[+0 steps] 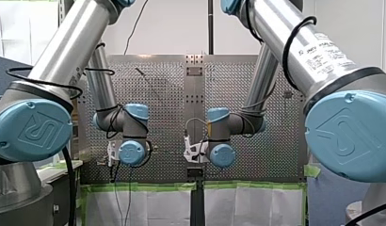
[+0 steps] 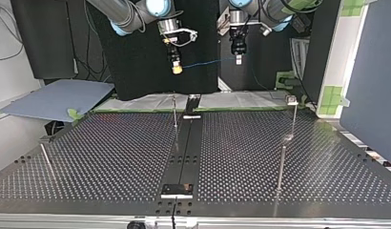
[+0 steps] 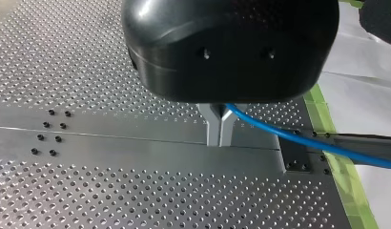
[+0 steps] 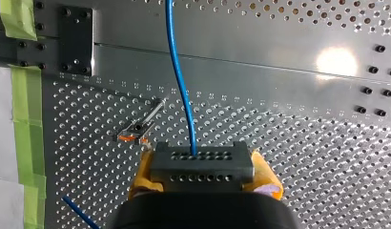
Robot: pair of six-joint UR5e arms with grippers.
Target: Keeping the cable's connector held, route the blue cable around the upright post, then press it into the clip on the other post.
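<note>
Blue cable [image 2: 208, 62] hangs in the air as a nearly level span between my two grippers, above the far edge of the perforated table [image 2: 112, 157] and touching neither post. At the top view's left, my right gripper [image 2: 176, 69] is clamped on the black connector [image 4: 201, 167]. The right wrist view shows its yellow pads [image 4: 265, 174] squeezing the block from both sides, with the cable rising out of one of the block's holes. Further right in the top view, my left gripper [image 2: 238, 58] has its metal fingers [image 3: 213, 129] closed together, pinching the cable between them, and the line runs off to one side from there. Down on the table, a thin upright post [image 2: 175, 112] stands near the middle rail. A second post [image 2: 293, 117], with a small clip [image 2: 292, 99] at its top, stands well apart from it, toward the top view's right.
</note>
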